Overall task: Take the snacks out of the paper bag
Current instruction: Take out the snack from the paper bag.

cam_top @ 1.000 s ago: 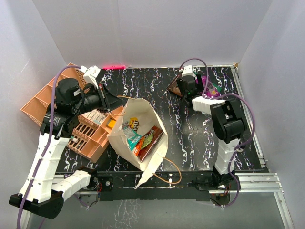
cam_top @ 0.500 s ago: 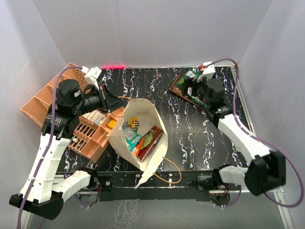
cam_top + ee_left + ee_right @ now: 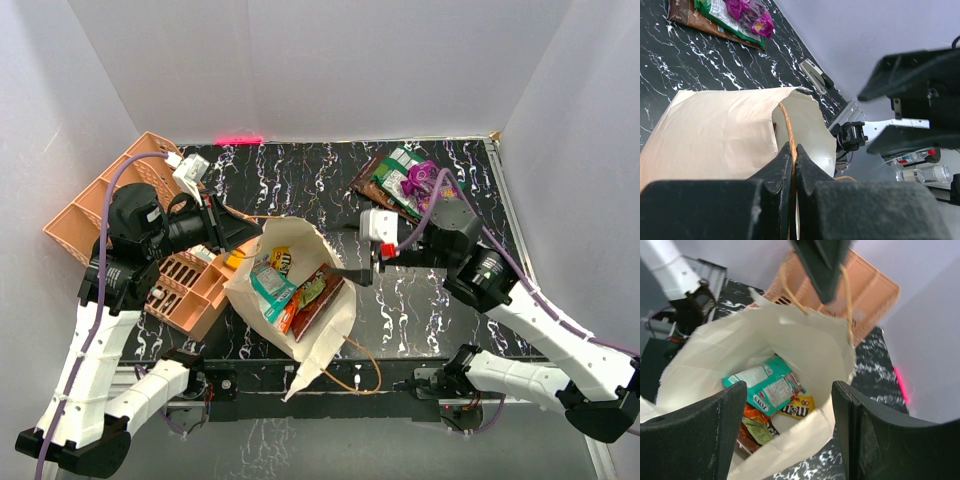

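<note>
A black marbled table is sitting between pale walls. The left tool is clamping the cream paper bag by its tan loop handle. The right tool is gaping, empty, over colourful wrapped snacks inside.

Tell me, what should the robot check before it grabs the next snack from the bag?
1. Left jaws shut on the tan handle: ok.
2. Paper bag mouth held open: ok.
3. Right jaws open at the bag's mouth, nothing between them: ok.
4. A snack within sight to grab: ok, the teal packet lies on top, with the yellow M&M's packet beside it.
5. Bare table to put it down, near the brown pouch that is already out: ok.
6. Whether more snacks hide under the top ones: cannot tell.
</note>
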Action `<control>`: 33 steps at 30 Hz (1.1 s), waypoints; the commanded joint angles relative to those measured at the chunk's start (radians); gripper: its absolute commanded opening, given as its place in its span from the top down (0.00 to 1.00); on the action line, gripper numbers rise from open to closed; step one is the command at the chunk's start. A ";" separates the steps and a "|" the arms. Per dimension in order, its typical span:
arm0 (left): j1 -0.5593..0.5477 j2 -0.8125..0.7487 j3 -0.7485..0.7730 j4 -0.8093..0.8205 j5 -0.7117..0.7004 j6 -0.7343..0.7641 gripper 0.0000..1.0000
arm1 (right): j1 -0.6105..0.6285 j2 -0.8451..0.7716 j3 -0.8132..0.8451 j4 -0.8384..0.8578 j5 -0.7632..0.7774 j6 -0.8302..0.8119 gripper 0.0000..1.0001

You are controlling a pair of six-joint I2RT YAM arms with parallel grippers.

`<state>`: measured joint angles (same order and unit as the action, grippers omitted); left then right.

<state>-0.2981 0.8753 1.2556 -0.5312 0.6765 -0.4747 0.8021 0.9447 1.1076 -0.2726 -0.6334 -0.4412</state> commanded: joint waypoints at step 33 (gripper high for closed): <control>0.001 -0.089 -0.047 0.140 0.120 -0.037 1.00 | 0.440 0.481 0.177 -0.641 0.562 -0.565 0.51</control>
<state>-0.2985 0.7986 1.2095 -0.4511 0.7567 -0.4965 1.2362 1.4227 1.2751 -0.9245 -0.1421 -0.9791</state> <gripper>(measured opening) 0.008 0.494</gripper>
